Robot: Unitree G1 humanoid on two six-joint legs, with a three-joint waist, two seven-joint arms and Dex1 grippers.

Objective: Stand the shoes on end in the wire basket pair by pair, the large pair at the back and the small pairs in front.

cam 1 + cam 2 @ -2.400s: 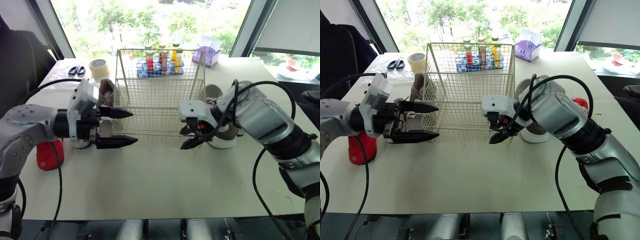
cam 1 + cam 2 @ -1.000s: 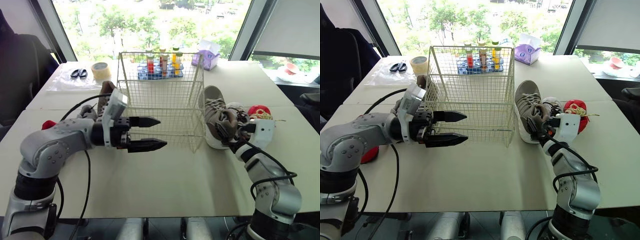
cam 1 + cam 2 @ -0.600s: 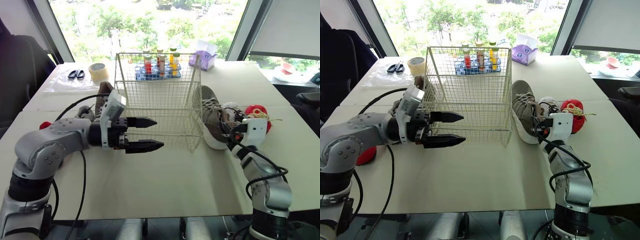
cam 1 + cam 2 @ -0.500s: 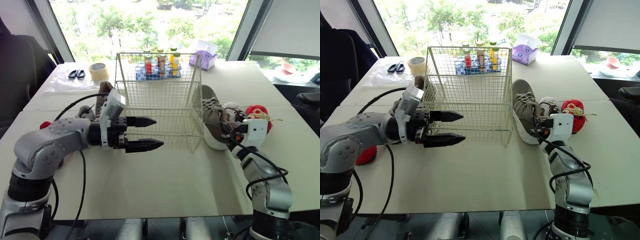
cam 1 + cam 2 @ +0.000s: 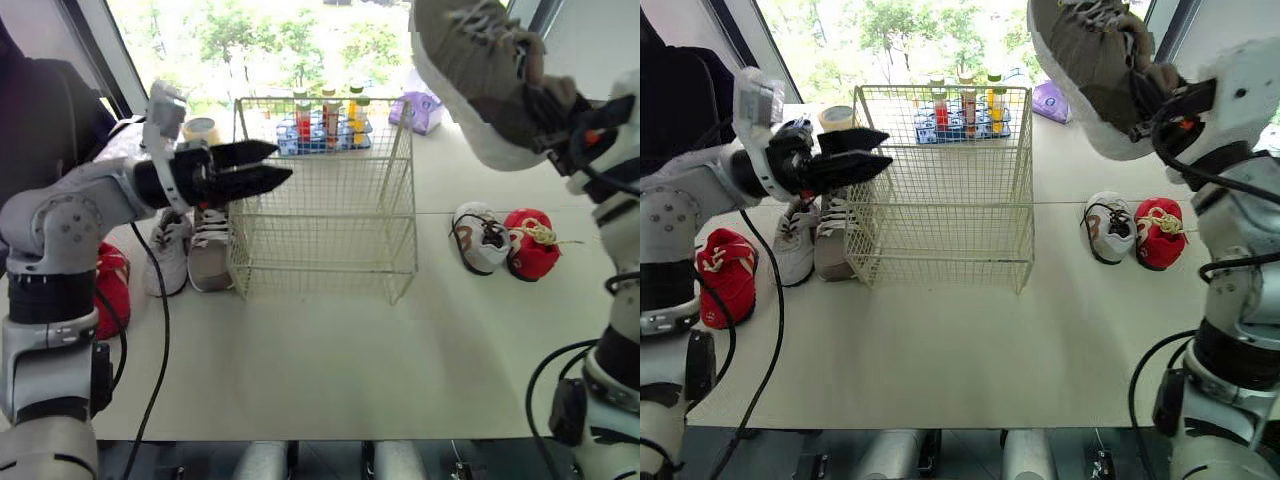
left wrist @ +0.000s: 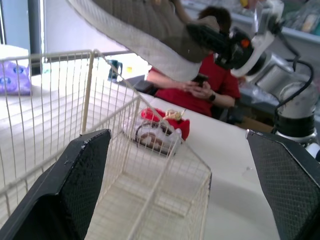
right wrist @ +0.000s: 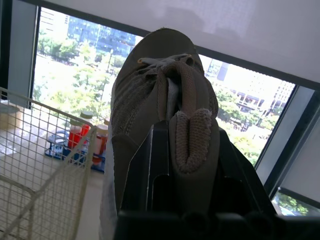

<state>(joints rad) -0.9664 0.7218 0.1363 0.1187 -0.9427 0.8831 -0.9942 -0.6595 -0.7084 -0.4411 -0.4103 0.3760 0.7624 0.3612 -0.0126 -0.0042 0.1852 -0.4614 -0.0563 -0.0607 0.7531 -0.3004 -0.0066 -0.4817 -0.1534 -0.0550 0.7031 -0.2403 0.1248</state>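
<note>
The right hand (image 5: pixel 1158 92), clamped on the heel of a large taupe canvas sneaker (image 5: pixel 470 60), held it high, above and right of the empty cream wire basket (image 5: pixel 330 215), toe uppermost and white rubber sole slanting basketward. The left hand (image 5: pixel 280 160) hovered wide open at the basket's left rim.

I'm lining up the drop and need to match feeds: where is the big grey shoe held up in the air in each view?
Left eye view: grey shoe at top right, high and right of the wire basket.
Right eye view: grey shoe at top right, again right of the basket.
Left wrist view: grey shoe in the air beyond the basket rim.
Right wrist view: grey shoe close up, basket beside it.
Shared landmark: the wire basket.
</note>
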